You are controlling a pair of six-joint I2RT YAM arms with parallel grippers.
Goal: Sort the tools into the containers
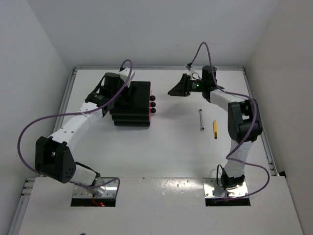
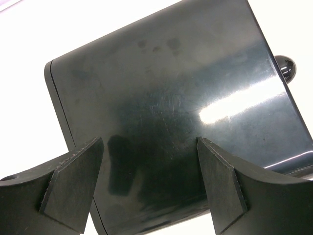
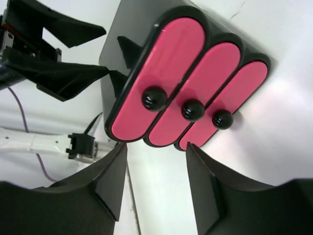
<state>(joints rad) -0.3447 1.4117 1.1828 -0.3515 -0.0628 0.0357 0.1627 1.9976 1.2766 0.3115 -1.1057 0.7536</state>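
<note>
We list: left tool (image 2: 149,149), spread wide over the unit (image 2: 171,107) top, we judge to steady it. Right tool (image 3: 156,152), part open, empty, facing three shut drawers (image 3: 161,73); knobs (image 3: 192,110) unobstructed. Wrench (image 1: 201,120) and cutter (image 1: 214,129) lie on the desk (image 1: 171,152), apart, with open room toward the unit.

Wrench (image 1: 201,120) and cutter (image 1: 214,129) lie right of drawer unit (image 1: 140,102)

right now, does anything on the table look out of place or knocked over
Nothing stands out. The drawer unit sits upright with all three pink drawers shut, and the wrench and yellow cutter lie flat on the table, apart, not yet sorted.
</note>
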